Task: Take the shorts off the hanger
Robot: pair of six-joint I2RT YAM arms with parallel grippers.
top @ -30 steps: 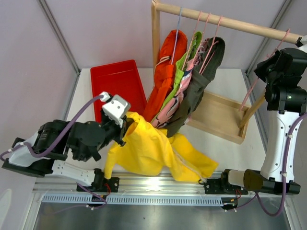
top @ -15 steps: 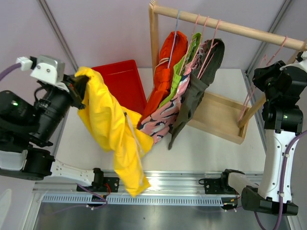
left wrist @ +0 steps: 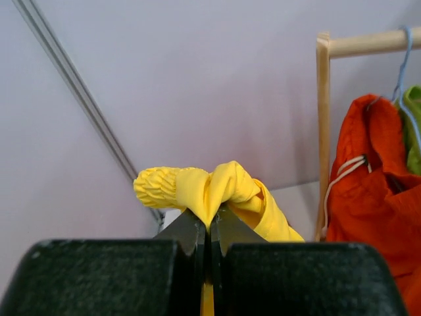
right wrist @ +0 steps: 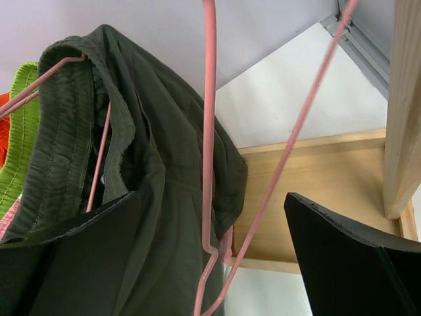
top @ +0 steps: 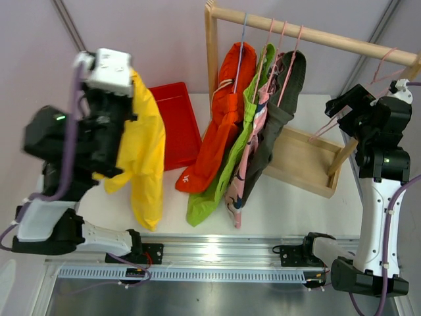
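My left end effector [left wrist: 209, 227] is clamped on the yellow shorts [top: 148, 151], which dangle from it high over the desk's [top: 289, 204] left side. My right end effector [right wrist: 210, 224] is spread wide, with a pink hanger [right wrist: 209, 131] between its fingers. Beyond, the orange shorts [top: 220, 125], lime green shorts [top: 223, 171], pink patterned shorts [top: 245, 164] and dark olive shorts [top: 279, 118] hang on the wooden rail [top: 329, 34].

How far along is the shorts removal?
Done: the yellow fabric shorts are off the wooden rack, pinched in the shut left gripper. In hand: the open right gripper straddles an empty pink wire hanger. Left: orange shorts, lime green shorts, pink patterned shorts and dark olive shorts, all on hangers.
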